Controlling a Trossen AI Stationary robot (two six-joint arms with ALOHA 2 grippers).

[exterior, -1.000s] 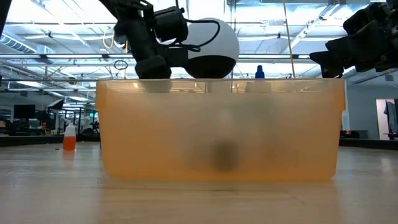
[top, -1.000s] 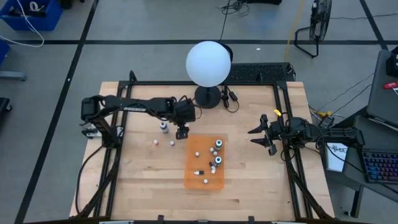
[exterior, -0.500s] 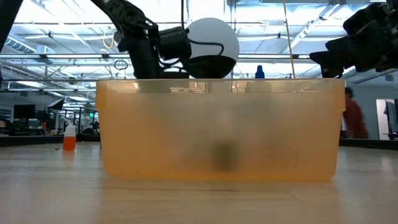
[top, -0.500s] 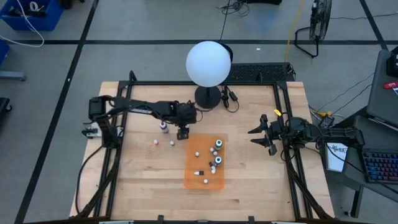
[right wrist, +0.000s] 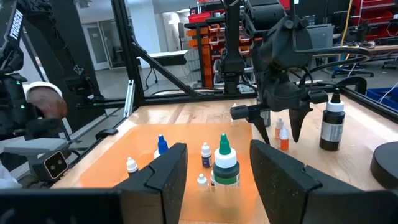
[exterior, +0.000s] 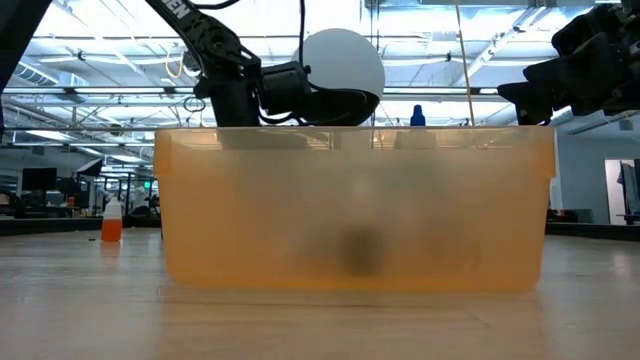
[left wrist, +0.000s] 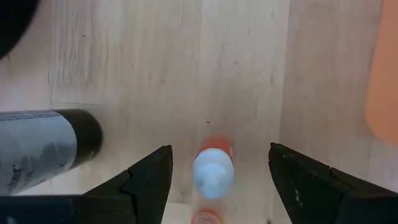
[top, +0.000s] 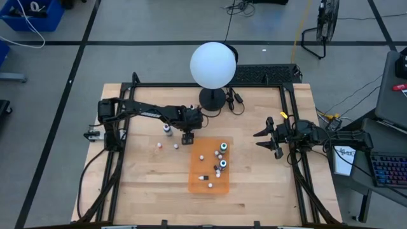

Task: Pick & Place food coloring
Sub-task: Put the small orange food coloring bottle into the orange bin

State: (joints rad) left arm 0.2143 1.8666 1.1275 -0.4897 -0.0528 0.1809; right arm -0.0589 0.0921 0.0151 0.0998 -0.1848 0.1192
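Observation:
Several food coloring bottles stand in the orange tray point(top: 194, 181); a green-topped one point(right wrist: 224, 163) and a blue-topped one point(right wrist: 161, 144) show in the right wrist view. On the table left of the tray stand a dark white-topped bottle point(top: 168, 130) and tiny bottles point(top: 159, 145). My left gripper point(top: 187, 137) is open and points down over a small orange bottle with a whitish top point(left wrist: 212, 171). Its fingers stand on either side of the bottle without touching it. My right gripper point(top: 264, 138) waits open, right of the tray.
A big white globe point(top: 213, 65) on a black base stands at the table's far edge, with cables beside it. The dark bottle point(left wrist: 43, 146) is close beside the left finger. The tray's wall point(exterior: 350, 210) fills the low view. Bare wood lies near the table's near-left corner.
My left gripper has come down toward the table over the small orange bottle, staying open, while the left arm's shoulder has shifted a little toward the right. The right arm has kept still.

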